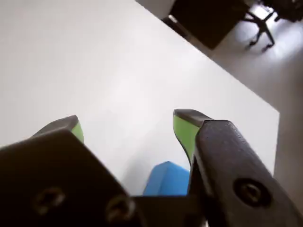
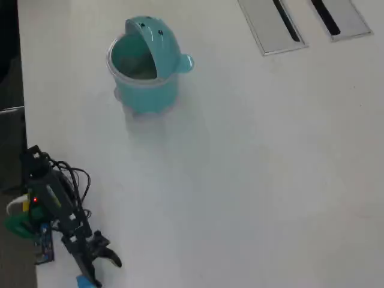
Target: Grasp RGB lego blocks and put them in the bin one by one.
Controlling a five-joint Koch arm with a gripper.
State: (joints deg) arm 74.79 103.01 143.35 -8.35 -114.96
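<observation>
Right now the pincer [image 1: 130, 127] is spread open, and its two green-tipped fingers [image 1: 185, 130] hold nothing. The blue lego block [image 1: 166, 178] sits on the white table [image 1: 118, 61] low between the jaws, close to the pincer's base. In the overhead view the arm [image 2: 57, 207] is at the bottom left corner of the table, and the blue block peeks out right under it. The teal bin [image 2: 144, 66] stands well apart, near the top, with its lid flipped up. No red or green block shows.

To do this step well, the pincer should probably go lower, keep the block in the middle, and then squeeze slowly so the block does not pop out.
</observation>
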